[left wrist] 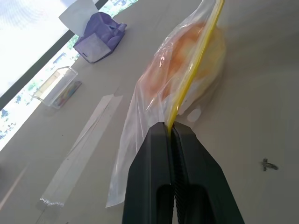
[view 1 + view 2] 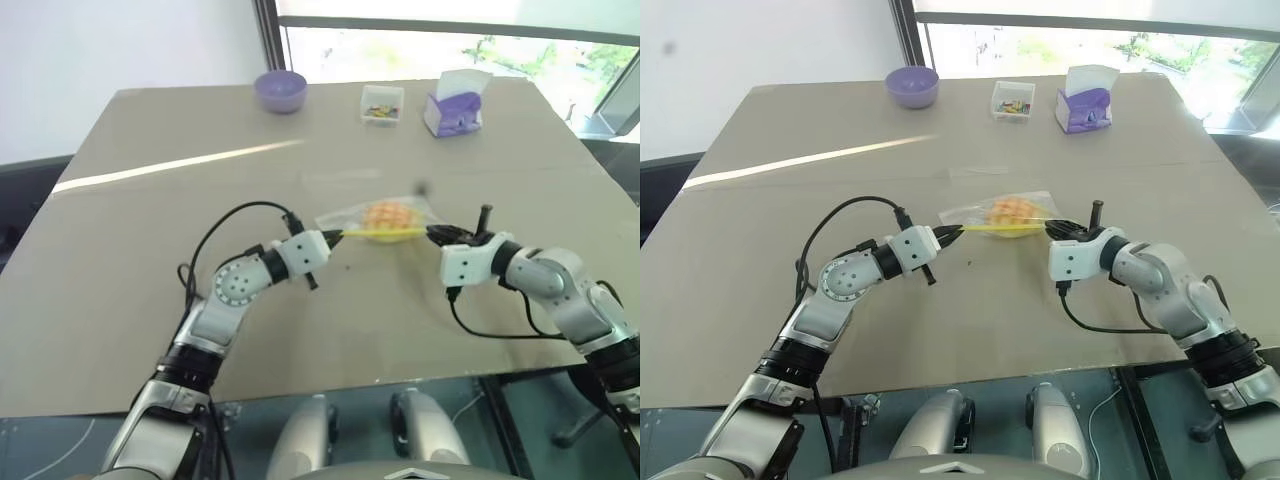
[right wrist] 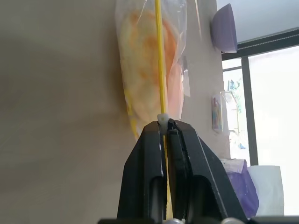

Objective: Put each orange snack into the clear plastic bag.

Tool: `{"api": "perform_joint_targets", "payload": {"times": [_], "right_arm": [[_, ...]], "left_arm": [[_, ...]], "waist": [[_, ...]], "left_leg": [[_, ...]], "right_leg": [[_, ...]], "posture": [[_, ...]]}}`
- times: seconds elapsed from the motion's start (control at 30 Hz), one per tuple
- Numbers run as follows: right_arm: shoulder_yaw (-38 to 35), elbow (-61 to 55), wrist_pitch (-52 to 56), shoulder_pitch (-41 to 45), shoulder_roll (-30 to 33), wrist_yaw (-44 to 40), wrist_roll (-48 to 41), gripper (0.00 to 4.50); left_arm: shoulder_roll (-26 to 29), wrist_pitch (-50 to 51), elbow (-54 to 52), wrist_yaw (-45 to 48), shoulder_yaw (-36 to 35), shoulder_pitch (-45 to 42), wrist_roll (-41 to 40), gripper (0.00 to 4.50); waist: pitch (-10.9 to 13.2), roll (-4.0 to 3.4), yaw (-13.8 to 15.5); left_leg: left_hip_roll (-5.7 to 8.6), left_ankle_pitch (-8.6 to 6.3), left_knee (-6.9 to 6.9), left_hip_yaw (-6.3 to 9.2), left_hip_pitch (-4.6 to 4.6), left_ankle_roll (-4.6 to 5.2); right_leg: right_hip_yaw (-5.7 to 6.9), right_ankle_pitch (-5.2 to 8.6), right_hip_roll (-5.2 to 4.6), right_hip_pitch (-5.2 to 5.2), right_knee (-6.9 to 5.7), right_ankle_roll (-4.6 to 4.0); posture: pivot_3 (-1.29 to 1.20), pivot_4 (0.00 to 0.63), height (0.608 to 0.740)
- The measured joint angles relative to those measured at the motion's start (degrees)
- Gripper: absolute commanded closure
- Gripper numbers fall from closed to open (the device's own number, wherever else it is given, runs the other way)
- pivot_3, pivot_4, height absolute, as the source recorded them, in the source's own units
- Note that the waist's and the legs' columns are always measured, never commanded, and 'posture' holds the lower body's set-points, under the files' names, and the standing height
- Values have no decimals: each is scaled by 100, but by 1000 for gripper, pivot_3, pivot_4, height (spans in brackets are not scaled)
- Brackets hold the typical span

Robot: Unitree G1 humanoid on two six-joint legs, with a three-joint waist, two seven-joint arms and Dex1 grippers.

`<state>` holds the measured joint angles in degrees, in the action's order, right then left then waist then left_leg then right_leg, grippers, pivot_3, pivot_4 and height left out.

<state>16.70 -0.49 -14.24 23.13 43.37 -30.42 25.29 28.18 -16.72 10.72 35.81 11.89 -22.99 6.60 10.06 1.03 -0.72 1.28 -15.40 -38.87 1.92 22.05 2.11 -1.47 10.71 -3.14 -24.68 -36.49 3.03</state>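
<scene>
Snack and bag lie together between the two arms, near the middle of the tan table (image 2: 150, 300): the round yellow-orange snack (image 2: 385, 215) with its criss-cross top sits inside the flat clear plastic bag (image 1: 154, 107), showing through the film. The left gripper (image 2: 330, 238) is pinched tight on one end of the bag's yellow seal strip (image 1: 196, 70), and the right gripper (image 2: 438, 236) is clamped on the other end, where a small white slider tab (image 3: 162, 116) sits just at its fingertips. With both ends held, the strip runs taut and nearly level from one hand to the other, so the mouth stays drawn flat while the bun rests on the table inside the bag; this reads as the sealing or closing step, the filling apparently done for this bun. At the far edge, well apart from the work, stand a round purple bowl (image 2: 280, 90), a small clear box of colourful bits (image 2: 381, 103) and a purple tissue box (image 2: 455, 105); no other bun shows on the table
</scene>
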Motion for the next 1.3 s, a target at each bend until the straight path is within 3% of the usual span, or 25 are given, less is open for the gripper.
{"api": "perform_joint_targets", "payload": {"times": [0.4, 0.5, 0.6, 1.03, 1.3], "right_arm": [[-134, 54, 55, -84, 28, -14, -89, 4474], [-148, 42, 218, -91, 17, -175, -287, 3655], [-369, 155, 429, -162, 20, -159, -289, 2344], [-426, -374, 534, -615, -170, -584, -764, 2344], [-425, -351, 705, -423, -374, -552, -742, 2344]], "left_arm": [[5, 26, 0, -1, -4, -6, -5, 4500], [6, 85, -18, -11, -15, -6, -4, 4500], [103, 269, -23, -115, -253, -5, -4, 4500], [32, 524, -289, -127, -288, -51, -4, 4500], [30, 574, -300, -127, -288, -57, -2, 4500]], "waist": [[0, 0, 1], [0, 0, 1], [0, 1, 0], [0, 1, -9], [0, 1, 5]], "left_leg": [[0, 0, 0, 0, 0, 0], [-1, 0, 0, 0, 0, 0], [-1, 0, 0, 0, 0, 0], [-3, 0, 0, 1, 1, 0], [-1, 0, 0, 1, 1, 0]], "right_leg": [[0, 0, 0, 0, 0, 0], [0, 0, 0, 0, 0, 0], [0, 0, 0, 0, 0, 0], [1, 0, 2, 0, 1, 0], [1, 0, 1, 0, 1, 0]], "posture": [[0, 150, 740], [0, 150, 740], [0, 150, 740], [0, 150, 740], [0, 150, 740]]}}
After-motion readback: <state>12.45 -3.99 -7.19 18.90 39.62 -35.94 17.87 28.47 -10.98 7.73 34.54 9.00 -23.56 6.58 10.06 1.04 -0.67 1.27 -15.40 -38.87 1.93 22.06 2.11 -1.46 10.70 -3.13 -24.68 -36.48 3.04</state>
